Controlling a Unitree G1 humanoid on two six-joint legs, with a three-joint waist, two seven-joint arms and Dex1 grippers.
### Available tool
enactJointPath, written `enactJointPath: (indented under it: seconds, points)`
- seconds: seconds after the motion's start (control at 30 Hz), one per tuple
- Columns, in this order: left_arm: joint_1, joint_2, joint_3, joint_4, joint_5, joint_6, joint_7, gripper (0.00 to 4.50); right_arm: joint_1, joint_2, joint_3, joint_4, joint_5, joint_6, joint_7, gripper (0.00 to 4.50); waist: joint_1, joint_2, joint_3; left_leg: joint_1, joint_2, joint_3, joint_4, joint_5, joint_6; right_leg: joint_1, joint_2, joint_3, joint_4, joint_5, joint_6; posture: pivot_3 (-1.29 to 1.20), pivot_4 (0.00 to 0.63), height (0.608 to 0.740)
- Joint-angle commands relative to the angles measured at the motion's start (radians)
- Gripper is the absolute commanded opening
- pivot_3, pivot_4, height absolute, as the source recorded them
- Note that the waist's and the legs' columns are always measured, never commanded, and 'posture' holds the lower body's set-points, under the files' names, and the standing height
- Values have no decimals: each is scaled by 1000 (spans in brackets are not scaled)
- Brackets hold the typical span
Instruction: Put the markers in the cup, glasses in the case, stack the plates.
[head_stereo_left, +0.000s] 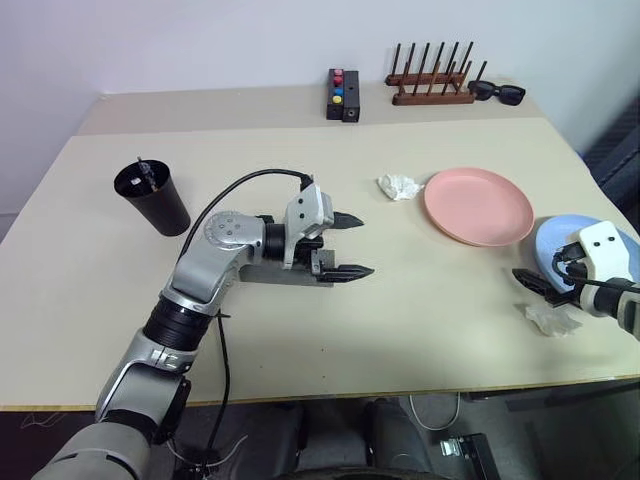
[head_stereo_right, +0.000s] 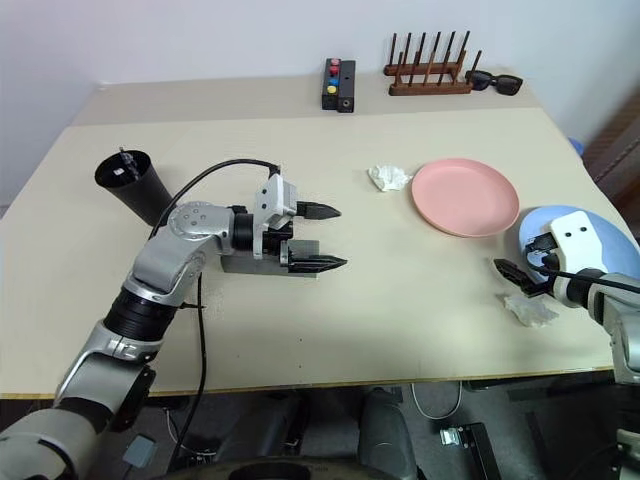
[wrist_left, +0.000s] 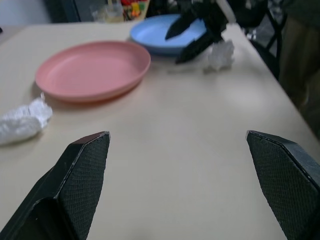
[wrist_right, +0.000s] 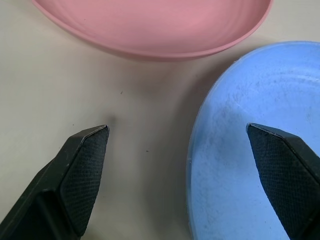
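Observation:
The black cup (head_stereo_left: 155, 200) stands at the table's left, and a slim marker end (head_stereo_left: 141, 170) shows inside its mouth. My left gripper (head_stereo_left: 356, 246) is open and empty, pointing right across the table's middle. The grey case (head_stereo_left: 283, 274) lies just below it, partly hidden by the hand. The glasses are at the back right. The pink plate (head_stereo_left: 478, 205) rests at the right, with the blue plate (wrist_right: 250, 150) beside it near the right edge. My right gripper (wrist_right: 177, 132) is open at the blue plate's rim, one finger over the plate and one over the table.
One crumpled tissue (head_stereo_left: 400, 186) lies left of the pink plate and another (head_stereo_left: 552, 318) lies by my right gripper. At the back stand a black box with coloured buttons (head_stereo_left: 343, 95), a wooden peg rack (head_stereo_left: 430, 85) and black sunglasses (head_stereo_left: 497, 92).

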Motion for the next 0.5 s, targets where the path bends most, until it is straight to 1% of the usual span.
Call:
enactJointPath:
  seconds: [0.03,0.17,0.23,0.27,0.33,0.37,0.4,0.43,0.5]
  points:
    - [-30,3,-1,8,13,-39,-16,4457,3,12,-17,-20,0,-17,-16,4500,1,0,0,0,0,0,0,0,0,0,0,0,0,0,0,0,150,740]
    - [-39,1,3,22,17,-45,-22,4457,-7,22,-5,-4,-7,-30,-23,4500,1,0,0,0,0,0,0,0,0,0,0,0,0,0,0,0,150,740]
    - [-41,1,4,24,18,-46,-22,4500,-13,26,1,9,-12,-42,-26,3970,0,0,0,0,0,0,0,0,0,0,0,0,0,0,0,0,150,740]
    - [-43,1,4,23,17,-45,-22,4500,-15,28,4,15,-14,-48,-26,3628,0,0,0,0,0,0,0,0,0,0,0,0,0,0,0,0,150,740]
    - [-44,0,5,23,16,-43,-20,4500,-21,29,10,32,-18,-61,-27,2714,0,0,0,0,0,0,0,0,0,0,0,0,0,0,0,0,150,740]
    - [-44,1,5,21,16,-43,-20,4500,-24,29,12,39,-19,-67,-28,2136,0,0,0,0,0,0,0,0,0,0,0,0,0,0,0,0,150,740]
    - [-43,2,6,20,15,-43,-19,4500,-29,30,16,49,-21,-73,-28,1699,0,0,0,0,0,0,0,0,0,0,0,0,0,0,0,0,150,740]
    - [-42,2,7,18,15,-41,-18,4500,-33,29,21,61,-27,-84,-28,1107,0,0,0,0,0,0,0,0,0,0,0,0,0,0,0,0,150,740]
    - [-41,4,9,13,14,-39,-17,4500,-39,29,30,78,-39,-105,-27,163,-1,0,0,0,0,0,0,0,0,0,0,0,0,0,0,0,150,740]
